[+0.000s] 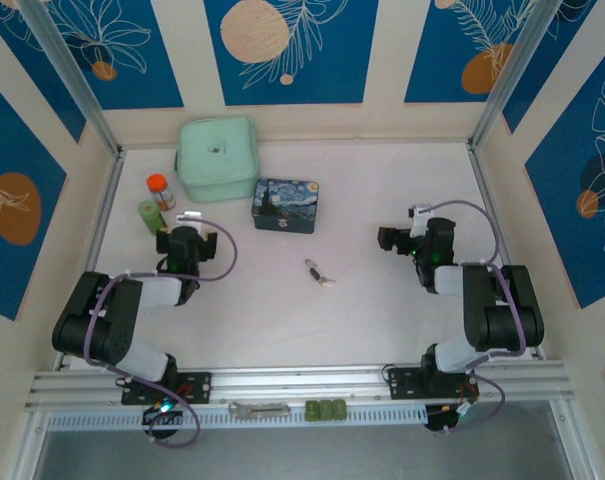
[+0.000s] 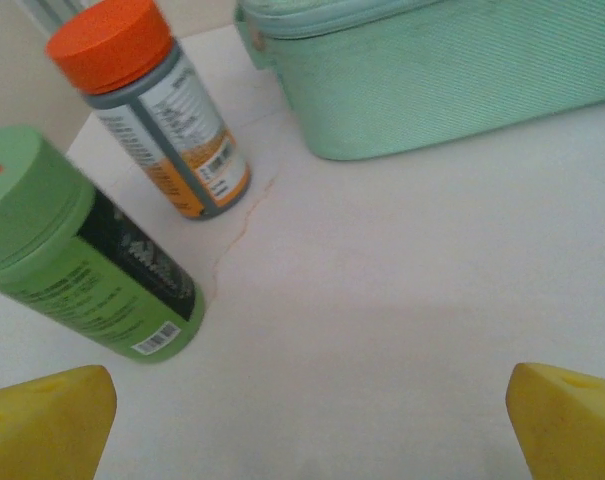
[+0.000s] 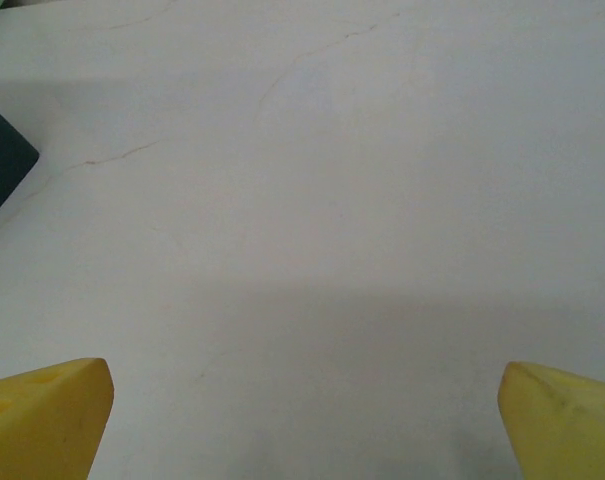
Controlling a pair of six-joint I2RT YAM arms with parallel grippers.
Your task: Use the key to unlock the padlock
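Tabletop (image 1: 382,320) bears padlock (image 1: 317,271) near tin box (image 1: 285,205) (lid shut).

White table (image 1: 382,320), its surface crossed by hairline cracks (image 2: 244,215); behind and to both sides of the table, cream walls (image 1: 382,50) carrying blue panels (image 1: 282,50) with white leaf outlines and orange or peach discs; aluminium posts (image 1: 70,75) at the table's far corners; aluminium rail (image 1: 312,380) along its near edge; soft, even light.

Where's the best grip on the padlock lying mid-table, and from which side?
Grip the padlock across its dark body, coming straight down from above. It lies flat on the table, slanting from far-left to near-right, so turn the jaws across that line. The silvery near-right end is too small to tell shackle from key; probably avoid it.
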